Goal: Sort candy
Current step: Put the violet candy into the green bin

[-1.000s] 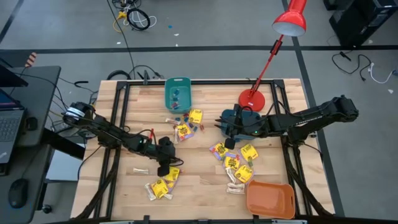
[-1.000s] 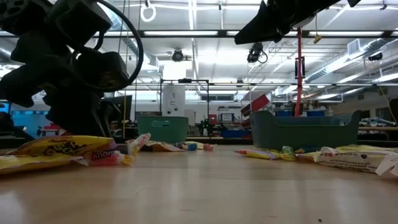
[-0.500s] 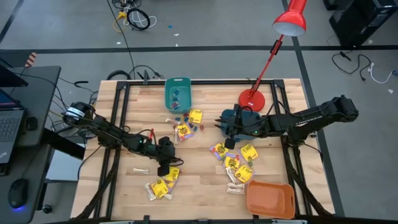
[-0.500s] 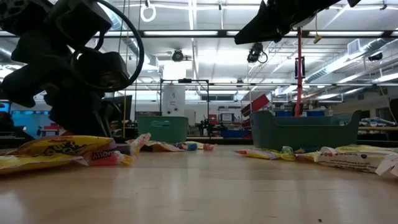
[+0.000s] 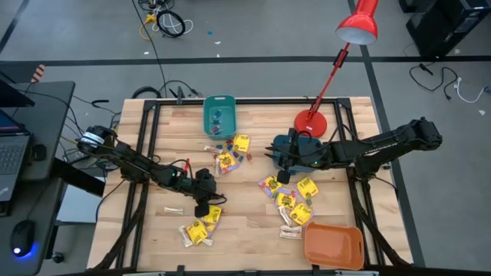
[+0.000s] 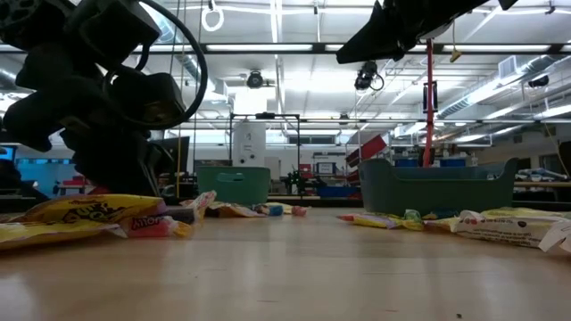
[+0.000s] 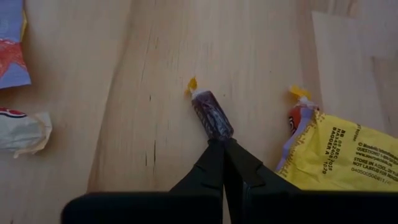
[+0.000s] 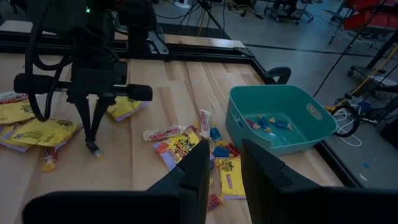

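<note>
Candy lies scattered over the wooden table (image 5: pixel 253 215): yellow packets (image 5: pixel 201 226) at the near left, more yellow packets (image 5: pixel 295 203) near the middle, and small pieces (image 5: pixel 226 157) by the teal bin (image 5: pixel 219 115). My left gripper (image 5: pixel 202 207) is down at the table, shut on a small dark purple wrapped candy (image 7: pixel 211 115) beside a yellow packet (image 7: pixel 336 155). My right gripper (image 8: pixel 225 155) hangs open above the table's middle (image 5: pixel 278 165), with nothing between its fingers. My left gripper pinches the purple candy by the end nearest it (image 7: pixel 219 134), between its two fingertips. The fingers slant down from the table's left side and run along the candy. The candy lies flat on the table, its far twisted yellow end (image 7: pixel 192 84) free.
An orange bin (image 5: pixel 334 245) stands at the near right corner, and a darker bin (image 6: pixel 437 183) sits under the right arm. A red desk lamp (image 5: pixel 311 121) stands at the far right. A whitish stick candy (image 5: pixel 175 209) lies left of my left gripper. Bare wood shows near the front middle.
My left gripper has stayed in place at the table and shut its fingers on the purple candy. The candy has not left the table.
</note>
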Motion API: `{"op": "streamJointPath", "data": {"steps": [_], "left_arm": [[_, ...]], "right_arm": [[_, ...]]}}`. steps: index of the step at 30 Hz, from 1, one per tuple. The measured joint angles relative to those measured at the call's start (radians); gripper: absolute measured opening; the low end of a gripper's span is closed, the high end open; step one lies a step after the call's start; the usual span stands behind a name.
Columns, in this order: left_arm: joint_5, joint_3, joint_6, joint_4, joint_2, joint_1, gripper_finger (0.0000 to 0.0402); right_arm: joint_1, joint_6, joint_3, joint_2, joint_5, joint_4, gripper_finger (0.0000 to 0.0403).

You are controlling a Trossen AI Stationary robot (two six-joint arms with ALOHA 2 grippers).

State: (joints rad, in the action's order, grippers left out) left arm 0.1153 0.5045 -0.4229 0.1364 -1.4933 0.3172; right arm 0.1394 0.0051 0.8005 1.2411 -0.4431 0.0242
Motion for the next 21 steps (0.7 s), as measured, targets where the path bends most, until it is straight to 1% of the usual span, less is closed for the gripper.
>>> {"op": "streamJointPath", "data": {"steps": [5,12,16,19,21], "left_arm": [[0.011,0.0,0.019,-0.001,0.009,0.008,0.0],[0.026,0.033,0.066,0.006,0.042,0.028,0.0],[0.045,0.047,0.1,0.0,0.098,0.033,0.0],[0.062,0.045,0.131,-0.017,0.168,0.033,0.0],[0.091,0.043,0.158,-0.055,0.227,0.033,0.0]], "right_arm": [[0.0,0.0,0.0,0.0,0.0,-0.003,0.0077],[0.0,0.0,0.0,0.0,0.0,-0.009,0.0077],[0.0,0.002,0.0,0.0,0.0,-0.016,0.0077],[0.0,0.008,0.0,0.0,0.0,-0.02,0.0077],[0.0,0.01,0.0,0.0,0.0,-0.022,0.0077]]}}
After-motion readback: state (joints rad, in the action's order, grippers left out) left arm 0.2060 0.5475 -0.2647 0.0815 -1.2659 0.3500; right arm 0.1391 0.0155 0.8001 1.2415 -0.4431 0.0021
